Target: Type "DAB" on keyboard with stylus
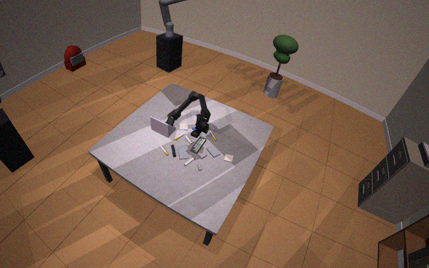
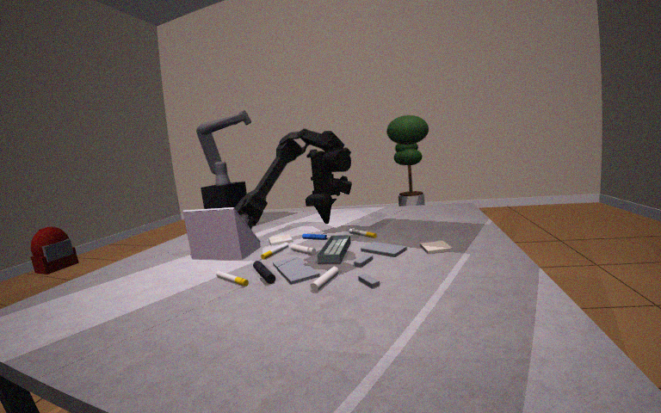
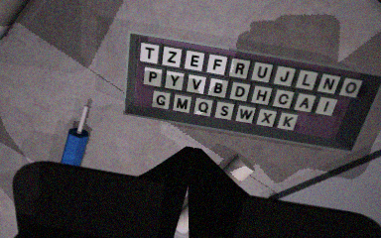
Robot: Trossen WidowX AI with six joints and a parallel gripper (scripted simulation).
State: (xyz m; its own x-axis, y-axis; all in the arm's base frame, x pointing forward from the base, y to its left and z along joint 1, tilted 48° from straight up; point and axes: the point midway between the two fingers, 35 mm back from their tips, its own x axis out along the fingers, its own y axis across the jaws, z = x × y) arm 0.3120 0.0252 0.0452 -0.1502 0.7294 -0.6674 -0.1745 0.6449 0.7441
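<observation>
The keyboard [image 1: 199, 144] [image 2: 334, 249] [image 3: 322, 128] lies on the desk with three rows of letter keys. In the wrist view, D [image 3: 239, 91] and B [image 3: 217, 87] are in the middle row, with A [image 3: 304, 102] further right. The stylus [image 1: 194, 128] [image 2: 314, 237] [image 3: 75, 148], blue with a thin pale tip, lies on the desk beyond the keyboard's T-P-G end. My gripper [image 1: 194, 134] [image 2: 326, 222] [image 3: 191, 155] is shut and empty, above the desk beside the keyboard. In the wrist view its fingertips are below the G-to-K row, and the left finger hides the stylus's rear end.
A white marker [image 2: 302, 249] lies near the keyboard under the fingers. White-and-yellow markers [image 2: 232, 278] [image 2: 274, 250] [image 2: 362, 232], a black marker [image 2: 263, 271], another white stick [image 2: 324, 279], flat grey pads [image 2: 295, 269] [image 2: 383, 249] and small grey blocks [image 2: 363, 260] [image 2: 368, 280] surround it. A pale upright panel [image 2: 212, 234] stands left.
</observation>
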